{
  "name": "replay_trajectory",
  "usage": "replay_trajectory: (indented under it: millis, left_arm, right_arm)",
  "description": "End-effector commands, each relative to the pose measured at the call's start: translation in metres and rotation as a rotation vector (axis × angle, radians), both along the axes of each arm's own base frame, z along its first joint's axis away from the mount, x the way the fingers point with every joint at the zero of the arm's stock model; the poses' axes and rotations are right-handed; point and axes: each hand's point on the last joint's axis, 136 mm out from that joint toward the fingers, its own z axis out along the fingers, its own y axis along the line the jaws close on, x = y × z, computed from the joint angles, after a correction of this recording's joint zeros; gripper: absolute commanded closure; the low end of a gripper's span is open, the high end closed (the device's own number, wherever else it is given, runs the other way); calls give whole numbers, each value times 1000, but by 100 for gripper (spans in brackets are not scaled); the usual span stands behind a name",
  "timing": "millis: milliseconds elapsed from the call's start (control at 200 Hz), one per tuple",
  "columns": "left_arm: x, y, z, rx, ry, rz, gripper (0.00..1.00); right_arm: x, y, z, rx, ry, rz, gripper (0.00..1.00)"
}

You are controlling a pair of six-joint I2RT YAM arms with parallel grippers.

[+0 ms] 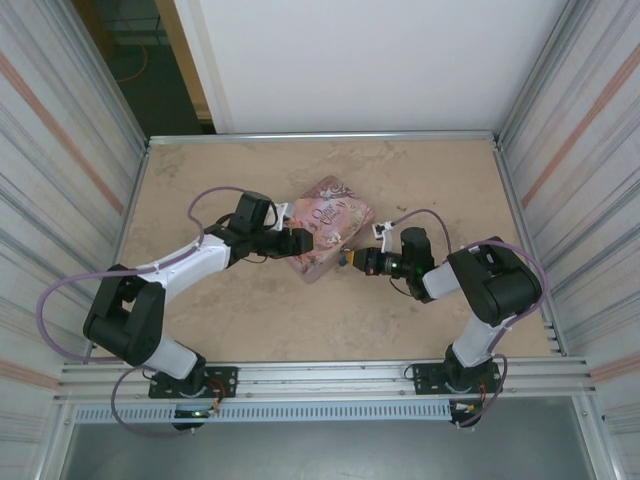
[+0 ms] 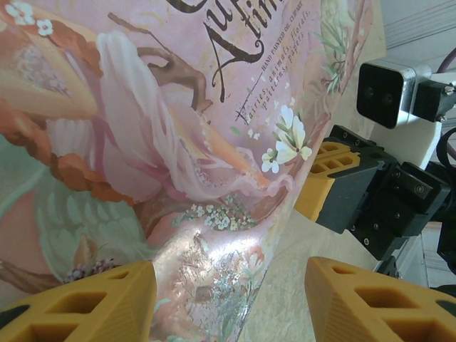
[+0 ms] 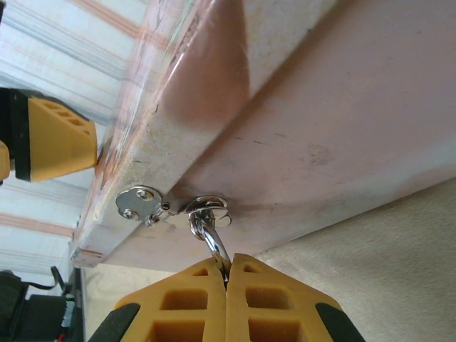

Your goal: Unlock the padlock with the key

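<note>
Item: pink illustrated tin [image 1: 330, 215], rectangular, lid closed; it rests on the beige table [image 1: 420, 180] between the two arms; contents hidden.

Fastening: on the tin's long side wall [image 3: 320, 128] a silvery hasp [image 3: 139, 201] is folded over a metal staple [image 3: 208, 209].

Padlock [image 3: 208, 234]: hangs at the staple on the tin's side; the silvery shackle shows, curving down from the staple into the seam between the yellow fingers; the blue body is partly covered by those fingers.

Right gripper [image 3: 228, 269]: fingers pressed together, no gap between them, pinched on the padlock at the shackle's lower end; from overhead it [image 1: 350, 260] sits against the tin's near right edge.

Left gripper [image 2: 231, 274]: fingers spread wide, with the tin's lower corner [image 2: 214, 285] lying between them; whether either pad presses the tin cannot be told; from overhead it [image 1: 303, 243] meets the tin's near left edge.

Cut off: the tin's lid lettering runs out of the left wrist view; the illustration is partly glared.
</note>
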Motion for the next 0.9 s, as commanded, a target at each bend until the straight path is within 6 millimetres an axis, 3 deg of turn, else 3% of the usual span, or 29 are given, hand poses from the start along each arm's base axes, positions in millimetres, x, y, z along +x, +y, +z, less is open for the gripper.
replay_trajectory:
  millis: [0, 526, 892]
  left_arm:
    - [-23, 20, -36, 101, 135, 37, 42]
    - [-23, 22, -39, 105, 128, 48, 42]
    - [-24, 32, -43, 123, 129, 64, 41]
  right_arm:
    - [20, 1, 24, 54, -37, -63, 100]
    - [38, 10, 25, 132, 105, -184, 100]
    - [45, 15, 16, 123, 131, -137, 100]
